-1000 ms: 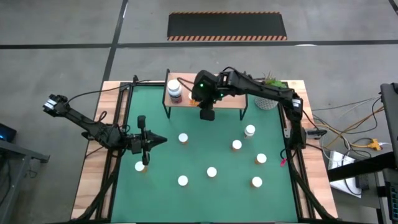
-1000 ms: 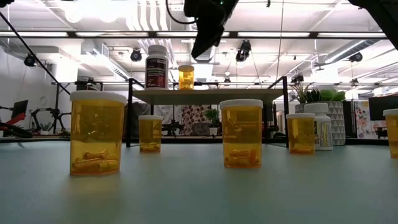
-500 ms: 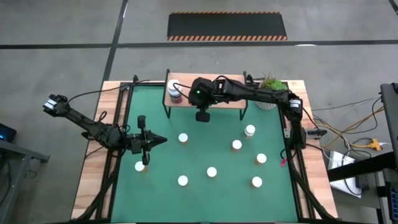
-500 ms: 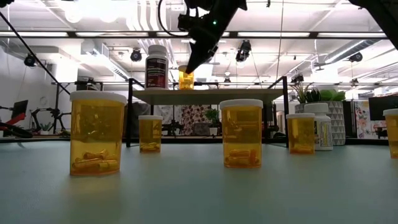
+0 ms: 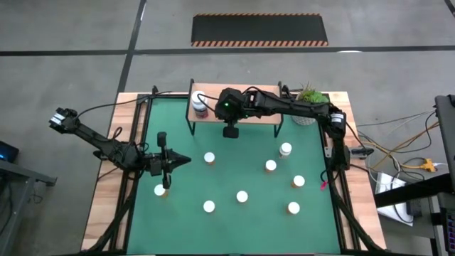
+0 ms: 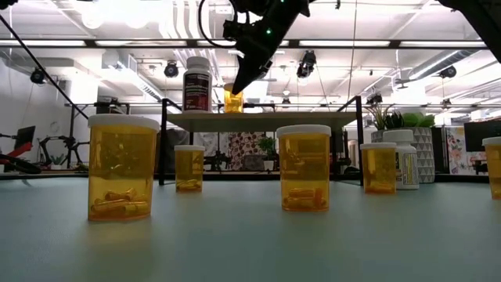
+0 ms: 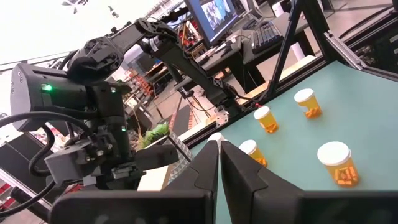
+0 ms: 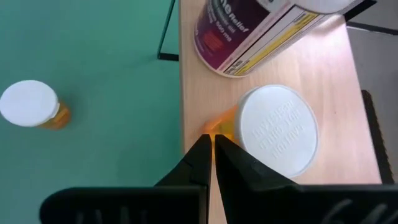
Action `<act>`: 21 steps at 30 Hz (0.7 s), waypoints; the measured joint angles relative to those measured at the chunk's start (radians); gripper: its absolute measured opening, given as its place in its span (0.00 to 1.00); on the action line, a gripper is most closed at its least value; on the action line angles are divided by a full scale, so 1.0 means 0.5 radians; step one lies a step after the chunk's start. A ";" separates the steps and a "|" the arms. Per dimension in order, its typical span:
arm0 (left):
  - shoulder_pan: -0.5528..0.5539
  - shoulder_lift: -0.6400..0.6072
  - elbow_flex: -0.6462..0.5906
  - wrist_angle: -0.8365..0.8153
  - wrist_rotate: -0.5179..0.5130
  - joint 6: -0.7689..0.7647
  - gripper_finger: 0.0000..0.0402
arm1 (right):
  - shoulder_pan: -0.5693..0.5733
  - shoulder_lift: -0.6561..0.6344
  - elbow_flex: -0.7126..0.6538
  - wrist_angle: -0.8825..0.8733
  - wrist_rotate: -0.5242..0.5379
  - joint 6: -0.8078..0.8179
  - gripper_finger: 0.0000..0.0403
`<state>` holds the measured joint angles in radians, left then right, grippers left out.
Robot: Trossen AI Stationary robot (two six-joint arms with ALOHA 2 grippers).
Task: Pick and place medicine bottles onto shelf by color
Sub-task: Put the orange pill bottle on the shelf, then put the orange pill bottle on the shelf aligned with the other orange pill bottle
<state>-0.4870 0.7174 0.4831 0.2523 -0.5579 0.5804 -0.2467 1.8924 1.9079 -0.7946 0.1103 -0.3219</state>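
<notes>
The wooden shelf [image 5: 263, 116] stands at the mat's far edge. On it stand a white-and-dark bottle [image 8: 261, 31] and a white-capped orange bottle [image 8: 277, 134], the latter near the shelf's front edge. My right gripper [image 8: 209, 139] is shut, its tips beside that orange bottle's side. In the low view its tips [image 6: 233, 88] show at the bottle's cap. Several orange bottles [image 5: 242, 196] and a white bottle [image 5: 286, 149] stand on the green mat. My left gripper [image 7: 219, 144] is shut and empty over the mat's left part [image 5: 186, 161]. My right gripper's shut fingertips [image 8: 205, 144] stand at the orange bottle's side [image 8: 225, 127], just under its cap, slanting down from the right side. I cannot tell whether they touch it. The bottle stands upright on the shelf.
A white pot with a green plant [image 5: 306, 114] stands at the shelf's right end. One orange bottle [image 5: 160, 190] stands just near of my left gripper. The shelf's black legs [image 6: 163, 141] stand on the mat.
My right gripper has gone down and toward the table's left, from above the shelf to the orange bottle's cap height. The bottle stays upright in place.
</notes>
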 joint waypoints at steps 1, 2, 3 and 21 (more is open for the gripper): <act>0.001 0.000 0.000 0.000 0.000 0.000 0.00 | -0.001 0.001 0.000 0.003 0.001 -0.007 0.03; 0.001 0.000 0.000 0.000 0.000 0.000 0.00 | -0.002 0.001 0.000 0.002 0.004 -0.007 0.03; 0.000 0.000 0.000 0.000 0.000 0.000 0.00 | -0.002 0.001 0.000 0.001 0.005 -0.007 0.03; 0.000 0.000 0.000 -0.001 0.000 0.000 0.00 | 0.096 -0.140 -0.015 -0.150 -0.016 -0.017 0.03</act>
<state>-0.4869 0.7174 0.4831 0.2520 -0.5579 0.5804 -0.1986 1.8222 1.9002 -0.8694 0.1021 -0.3306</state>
